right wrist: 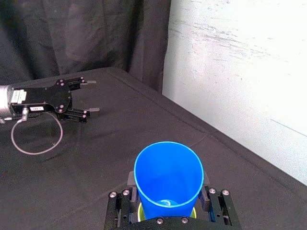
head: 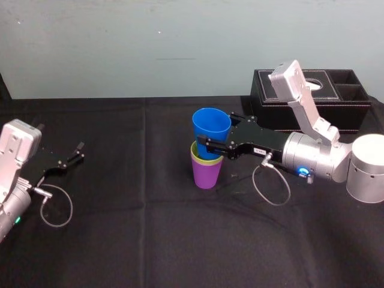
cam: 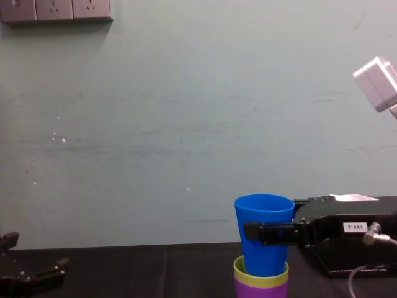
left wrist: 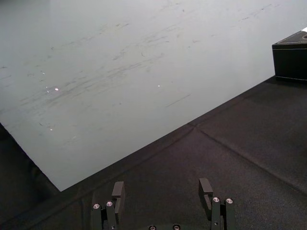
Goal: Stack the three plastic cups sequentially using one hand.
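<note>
Two cups are nested and the 3rd is going in, so the job looks mostly done. The right gripper (head: 211, 144) is clamped on the blue cup (head: 211, 127), one finger on each side of its body at approx. mid-height. The chest view shows a finger (cam: 267, 231) flat across the cup's front, w/ no gap to be seen.

The blue cup is upright, its base inside the mouth of the yellow-green cup (head: 196, 151). Most of its body stands above that rim, i.e. it prob. isn't seated as deep as it could go. The yellow-green cup sits well down in the purple cup (head: 207, 175), w/ only a band of rim showing. The purple cup stands on the black table cloth (head: 150, 234), near the middle. The black tissue box (head: 345, 99) is behind and to the right, apart from the stack.

Left to do, as I judge it: lower or press the blue cup till it beds in, let go, then pull the arm clear w/o tipping the stack. Risk looks small, though a skewed release could rock the tall, light stack.

The left gripper (head: 77, 153) is parked over the cloth at the far left, fingers spread, holding nothing, well apart from the cups.
</note>
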Available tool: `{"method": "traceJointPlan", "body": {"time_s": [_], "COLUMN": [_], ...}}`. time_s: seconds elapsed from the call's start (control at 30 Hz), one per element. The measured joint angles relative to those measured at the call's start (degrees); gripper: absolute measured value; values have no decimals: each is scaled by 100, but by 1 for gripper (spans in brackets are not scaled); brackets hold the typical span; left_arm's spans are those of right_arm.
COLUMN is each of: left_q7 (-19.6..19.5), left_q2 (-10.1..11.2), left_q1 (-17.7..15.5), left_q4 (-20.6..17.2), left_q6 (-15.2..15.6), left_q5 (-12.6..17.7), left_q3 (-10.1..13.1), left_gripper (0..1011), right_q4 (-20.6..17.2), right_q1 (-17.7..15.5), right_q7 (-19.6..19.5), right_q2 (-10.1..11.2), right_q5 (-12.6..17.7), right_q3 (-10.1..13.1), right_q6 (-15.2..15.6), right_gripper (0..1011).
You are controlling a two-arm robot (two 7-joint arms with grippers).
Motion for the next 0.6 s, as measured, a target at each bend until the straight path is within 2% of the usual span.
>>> {"method": "traceJointPlan", "body": {"time_s": [0.6], "left_q7": [0], "left_q2": [0], "left_q1": [1], "left_q4": [0], "left_q6": [0], "left_q5": [0], "left_q3": [0], "left_gripper": [1010], "right_q4": [212], "right_q1": [51], "right_q7": [86], "right_q2": [-88], "right_q5": [-81], "right_q3": [-62], "right_q6": [-79], "right_gripper": [732]}}
